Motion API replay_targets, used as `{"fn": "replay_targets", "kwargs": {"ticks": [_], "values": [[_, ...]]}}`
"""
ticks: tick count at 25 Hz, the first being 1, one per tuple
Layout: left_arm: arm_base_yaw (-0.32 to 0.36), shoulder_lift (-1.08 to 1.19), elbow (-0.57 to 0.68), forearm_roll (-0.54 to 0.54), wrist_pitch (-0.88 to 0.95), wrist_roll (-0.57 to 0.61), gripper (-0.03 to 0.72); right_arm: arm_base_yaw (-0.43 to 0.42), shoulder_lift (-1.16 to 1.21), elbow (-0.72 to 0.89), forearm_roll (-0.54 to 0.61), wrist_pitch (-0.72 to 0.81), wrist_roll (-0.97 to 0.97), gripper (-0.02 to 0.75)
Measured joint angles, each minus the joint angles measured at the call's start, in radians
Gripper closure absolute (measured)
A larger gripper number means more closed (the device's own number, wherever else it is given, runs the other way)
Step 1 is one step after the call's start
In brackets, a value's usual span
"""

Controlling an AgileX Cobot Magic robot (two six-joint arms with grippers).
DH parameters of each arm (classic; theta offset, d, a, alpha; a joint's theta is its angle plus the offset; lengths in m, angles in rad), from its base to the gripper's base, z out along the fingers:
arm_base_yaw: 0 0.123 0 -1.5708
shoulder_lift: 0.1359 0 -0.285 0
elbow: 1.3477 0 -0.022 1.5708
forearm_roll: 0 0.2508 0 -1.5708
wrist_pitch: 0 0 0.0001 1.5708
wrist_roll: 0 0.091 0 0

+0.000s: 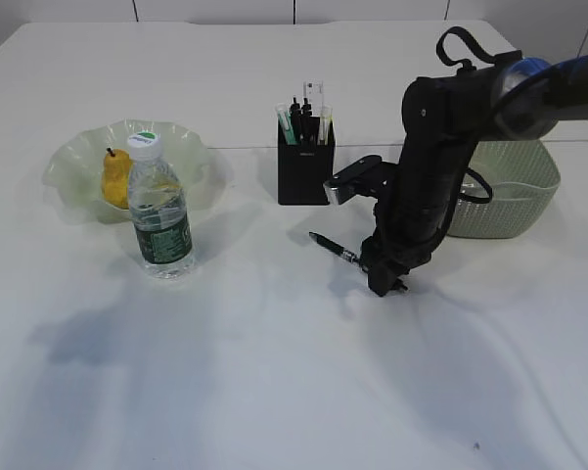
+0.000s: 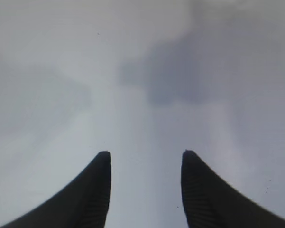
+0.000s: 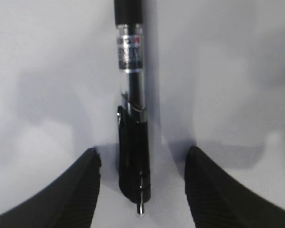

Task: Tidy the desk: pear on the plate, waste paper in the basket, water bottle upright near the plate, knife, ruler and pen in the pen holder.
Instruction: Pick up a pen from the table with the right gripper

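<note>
A black pen (image 1: 333, 249) (image 3: 132, 109) lies flat on the white table. My right gripper (image 1: 386, 284) (image 3: 142, 159) stands open straddling its clip end, with a gap on each side of the pen. The yellow pear (image 1: 115, 180) rests on the pale green plate (image 1: 191, 147). The water bottle (image 1: 158, 208) stands upright in front of the plate. The black pen holder (image 1: 304, 164) has several items standing in it. My left gripper (image 2: 146, 159) is open over bare table; the exterior view does not show it. Waste paper, knife and ruler are not distinguishable.
A pale green basket (image 1: 514, 191) sits at the right behind the right arm (image 1: 440, 147). The white table (image 1: 274, 372) stretches wide in front. The holder stands just behind and left of the pen.
</note>
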Motion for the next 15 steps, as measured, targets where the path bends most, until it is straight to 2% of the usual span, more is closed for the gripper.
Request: {"fn": "replay_targets", "kwargs": {"ticks": [7, 15], "values": [[0.0, 0.0, 0.0, 0.0, 0.0, 0.0, 0.349, -0.002, 0.005, -0.003, 0.085, 0.004, -0.086, 0.31], [0.0, 0.0, 0.0, 0.0, 0.0, 0.0, 0.349, -0.002, 0.005, -0.005, 0.062, 0.005, -0.054, 0.31]]}}
